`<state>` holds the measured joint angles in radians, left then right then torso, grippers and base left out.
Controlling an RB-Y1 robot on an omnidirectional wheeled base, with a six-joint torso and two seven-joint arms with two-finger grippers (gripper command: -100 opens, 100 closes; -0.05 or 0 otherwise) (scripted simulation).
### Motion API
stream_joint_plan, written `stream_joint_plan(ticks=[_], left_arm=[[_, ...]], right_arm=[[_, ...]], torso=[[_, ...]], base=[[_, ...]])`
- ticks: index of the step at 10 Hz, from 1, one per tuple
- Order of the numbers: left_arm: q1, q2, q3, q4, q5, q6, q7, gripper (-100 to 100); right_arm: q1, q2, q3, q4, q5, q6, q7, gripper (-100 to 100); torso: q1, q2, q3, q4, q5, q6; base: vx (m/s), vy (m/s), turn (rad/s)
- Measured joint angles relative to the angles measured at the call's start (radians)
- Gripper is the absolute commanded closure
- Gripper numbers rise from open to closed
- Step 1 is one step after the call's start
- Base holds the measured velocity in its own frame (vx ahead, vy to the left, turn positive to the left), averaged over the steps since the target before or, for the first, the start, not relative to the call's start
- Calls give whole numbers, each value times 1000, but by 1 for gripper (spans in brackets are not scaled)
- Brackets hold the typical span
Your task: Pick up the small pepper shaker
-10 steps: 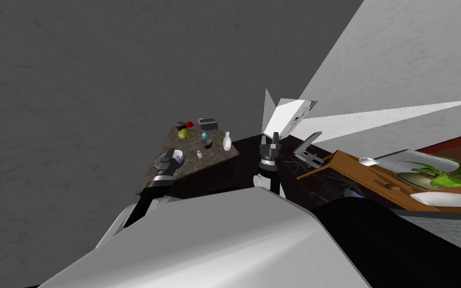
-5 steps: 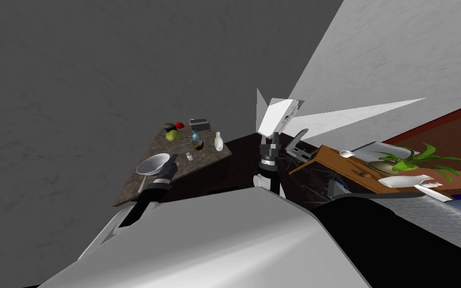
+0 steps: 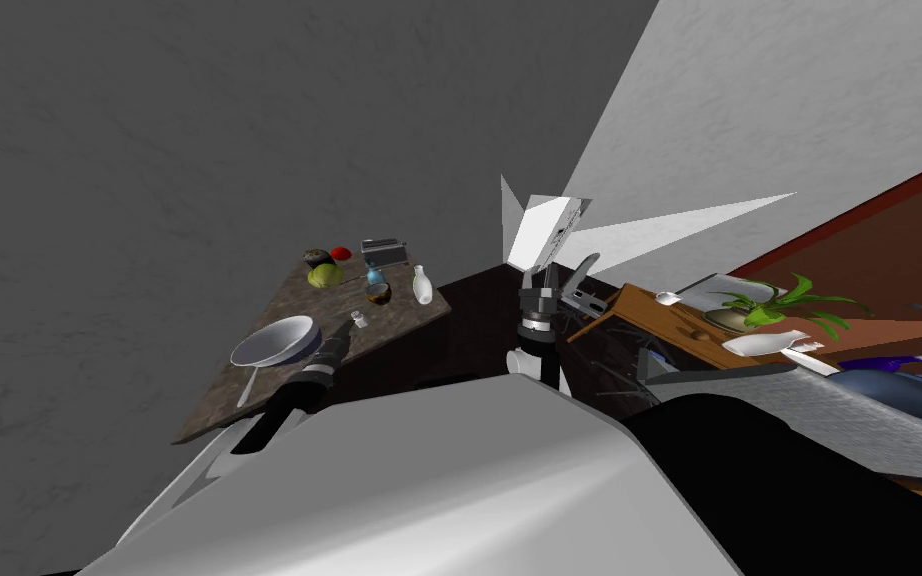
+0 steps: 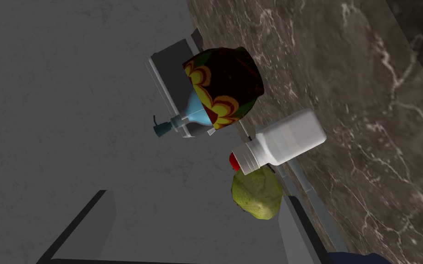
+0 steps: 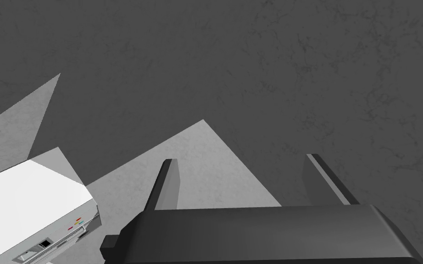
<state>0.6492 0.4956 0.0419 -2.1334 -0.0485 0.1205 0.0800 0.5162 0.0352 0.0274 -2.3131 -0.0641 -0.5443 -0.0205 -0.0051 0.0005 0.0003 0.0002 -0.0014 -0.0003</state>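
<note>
The left gripper (image 3: 342, 335), fingers apart, hovers close to the small white ribbed-cap shaker (image 4: 279, 142), just beside the dark flower-patterned bowl (image 4: 224, 87). It should straddle the shaker's body squarely before closing gently.

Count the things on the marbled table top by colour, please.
White: 3 (small shaker, tall bottle, bowl)
Green: 1 (round fruit)
Red: 1 (small thing)
Blue: 1 (spray bottle)
Grey: at least 2 (box, utensil)
Dark: 2 (flowered bowl, round thing)
Total: at least 10
</note>
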Motion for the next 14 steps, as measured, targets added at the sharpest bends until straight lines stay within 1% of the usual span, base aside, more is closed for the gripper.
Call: stream_joint_plan(ticks=[1,2,3,5,6,7,8,9,11,12,14], left_arm=[[0,20,2,15,0,23,-3,-100],[-4,31,3,21,0,41,-5,-100],[2,49,9,27,2,55,-6,-100],[3,93,17,39,3,114,-12,-100],[3,104,16,50,-4,143,-20,-100],[12,123,22,64,-7,163,-26,-100],[7,145,26,77,-8,192,-31,-100],[3,173,33,104,-7,212,-34,-100],[15,206,45,99,-4,254,-37,-100],[17,226,50,101,-7,286,-42,-100],[15,269,59,130,-14,339,-53,-100]], right_arm=[[0,0,0,0,0,0,0,0],[0,0,0,0,0,0,0,0],[0,0,0,0,0,0,0,0],[0,0,0,0,0,0,0,0],[0,0,0,0,0,0,0,0],[0,0,0,0,0,0,0,0],[0,0,0,0,0,0,0,0],[0,0,0,0,0,0,0,0],[0,0,0,0,0,0,0,0],[0,0,0,0,0,0,0,0],[0,0,0,0,0,0,0,0]], torso=[[1,0,0,0,0,0],[2,0,0,0,0,0],[3,-1,0,0,1,0],[1,-2,-1,0,0,0],[1,-3,-1,-1,0,0],[1,-3,-1,-1,0,0],[1,-3,-2,-1,0,0],[2,-3,-2,-1,0,0],[3,-1,-1,0,1,0],[2,-2,-1,0,0,0],[2,-3,-2,-1,0,0]], base=[[26,-45,-26],[34,-35,-74],[42,-57,-84],[56,-74,-77],[61,-74,-74],[67,-76,-81],[71,-62,-80],[47,-34,-14],[52,-49,-53],[62,-71,-75],[68,-48,-63]])
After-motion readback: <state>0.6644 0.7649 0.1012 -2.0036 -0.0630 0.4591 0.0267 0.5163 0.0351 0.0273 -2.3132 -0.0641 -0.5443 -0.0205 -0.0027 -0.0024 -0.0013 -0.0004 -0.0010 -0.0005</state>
